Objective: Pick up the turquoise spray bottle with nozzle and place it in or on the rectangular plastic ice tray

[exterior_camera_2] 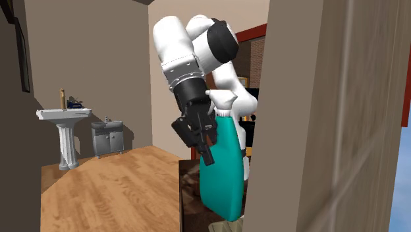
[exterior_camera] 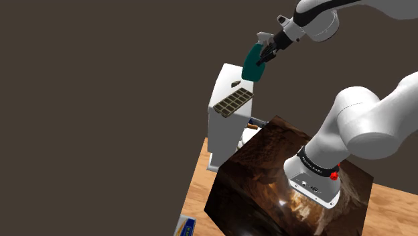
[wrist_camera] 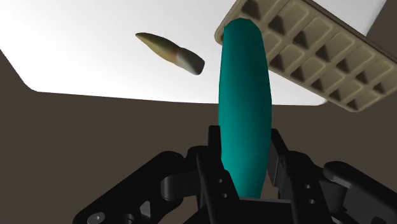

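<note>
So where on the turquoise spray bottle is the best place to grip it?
Probably high on the spray bottle, coming from the nozzle end and pinching its two broad faces, where it is thinnest. The end effector is shut on it that way, base toward the ice tray.

White arm, black end effector

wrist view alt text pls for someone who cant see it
A turquoise spray bottle, clasped between the two fingers of the black gripper, points away from the camera. Beyond it lies a white surface bearing a tan ice tray with rows of compartments and, apart from the tray, a small tapered brown-and-grey object.
</note>
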